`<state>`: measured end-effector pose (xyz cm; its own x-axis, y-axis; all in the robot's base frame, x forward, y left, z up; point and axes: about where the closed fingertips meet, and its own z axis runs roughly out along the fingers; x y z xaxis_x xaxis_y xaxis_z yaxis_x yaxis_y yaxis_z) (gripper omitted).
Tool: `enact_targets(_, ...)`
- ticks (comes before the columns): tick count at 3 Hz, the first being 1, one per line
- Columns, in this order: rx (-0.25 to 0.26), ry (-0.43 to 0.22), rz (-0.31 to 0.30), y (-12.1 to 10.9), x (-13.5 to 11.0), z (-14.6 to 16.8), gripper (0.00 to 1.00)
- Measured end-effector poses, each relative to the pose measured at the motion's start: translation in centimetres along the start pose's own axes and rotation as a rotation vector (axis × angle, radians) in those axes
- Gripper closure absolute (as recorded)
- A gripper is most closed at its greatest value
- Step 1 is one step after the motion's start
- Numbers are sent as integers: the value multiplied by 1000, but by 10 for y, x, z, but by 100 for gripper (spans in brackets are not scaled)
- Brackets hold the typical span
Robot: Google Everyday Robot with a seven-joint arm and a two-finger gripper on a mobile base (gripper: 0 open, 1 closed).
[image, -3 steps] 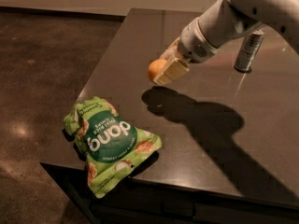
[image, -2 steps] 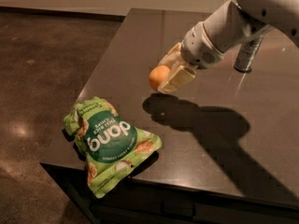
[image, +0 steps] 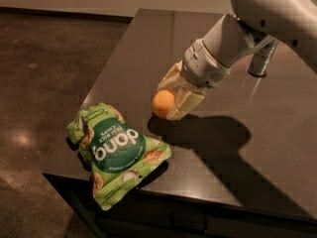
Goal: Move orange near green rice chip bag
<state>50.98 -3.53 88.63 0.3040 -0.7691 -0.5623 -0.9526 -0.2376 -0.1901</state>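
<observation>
- Dark tabletop (image: 124,58), glossy, fills most of the view, with brown floor (image: 39,83) to its left.
- Nearest the camera, the bag (image: 116,150) lies flat at the near-left corner, and its lower end overhangs the table edge. Do not touch it: judged from the overhang, a nudge could tip it off.
- Just beyond the bag's upper-right corner is the orange (image: 162,103), near the bag but apart from it. Whether it touches the table cannot be told. The shadow (image: 208,133) lies close beneath, so it is judged low.
- At the same spot, the gripper (image: 167,102) is clamped on the orange, its two pale fingers (image: 184,103) on either side of the fruit. It points down and toward the bag.
- Step in hand: placement. The orange is judged near enough to the bag, so little travel is needed.
- Procedure: lower until the fruit rests on the table, then part the fingers slowly. A round fruit rolls, so release without sideways motion and do not drop it from height.
- Withdraw upward and away from the bag, so the fingers do not drag the orange.
- Behind the gripper, the arm (image: 233,38) reaches in from the upper right.
- Farthest back, a can (image: 260,61) stands upright at the far right, partly hidden by the arm and well apart from the orange. Route the retreat clear of it.
</observation>
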Motion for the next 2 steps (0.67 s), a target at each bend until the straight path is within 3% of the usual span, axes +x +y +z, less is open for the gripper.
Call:
enact_targets(1,-66,34,-78,12,-1,12,82)
enact_targets(2,-104,51,-107,16,1,19,59)
